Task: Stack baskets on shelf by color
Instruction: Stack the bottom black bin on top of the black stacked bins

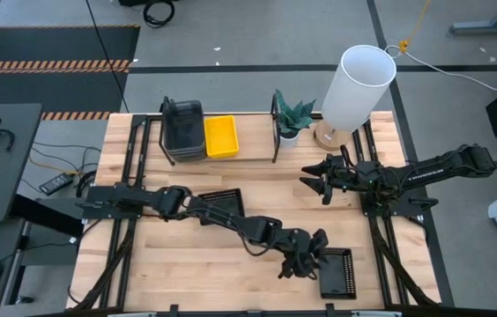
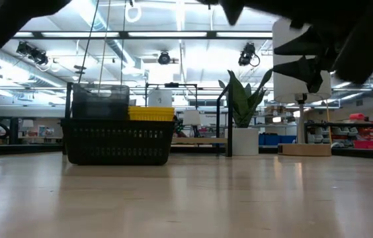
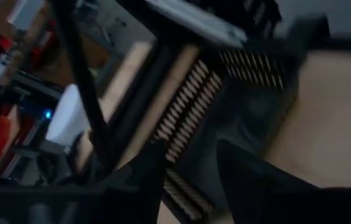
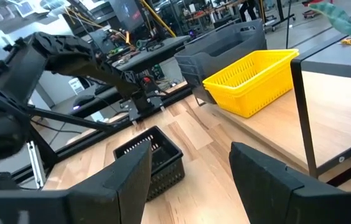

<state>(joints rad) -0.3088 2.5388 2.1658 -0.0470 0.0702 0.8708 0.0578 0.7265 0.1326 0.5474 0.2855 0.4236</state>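
Observation:
Near the table's near right corner a black mesh basket (image 1: 337, 273) sits on the wood. My left gripper (image 1: 306, 257) hangs open at its left side. In the left wrist view my left gripper (image 3: 188, 155) has a finger on either side of the black mesh basket's wall (image 3: 191, 102). A second black basket (image 1: 222, 204) stands mid-table under the left arm. On the shelf (image 1: 253, 145) rest a stack of grey baskets (image 1: 182, 128) and a yellow basket (image 1: 220, 136). My right gripper (image 1: 316, 179) is open and holds nothing, in the air right of centre. My left gripper stands over the near-right black basket's left wall, coming down slanting from the table's left. I cannot tell whether its fingers touch the wall. The basket sits flat on the table.
A potted plant (image 1: 293, 114) and a white cylinder on a wooden base (image 1: 354, 88) stand at the shelf's right end. The shelf's black wire frame (image 4: 303, 106) rises close to my right gripper (image 4: 191, 155). Bare wood lies between the two black baskets.

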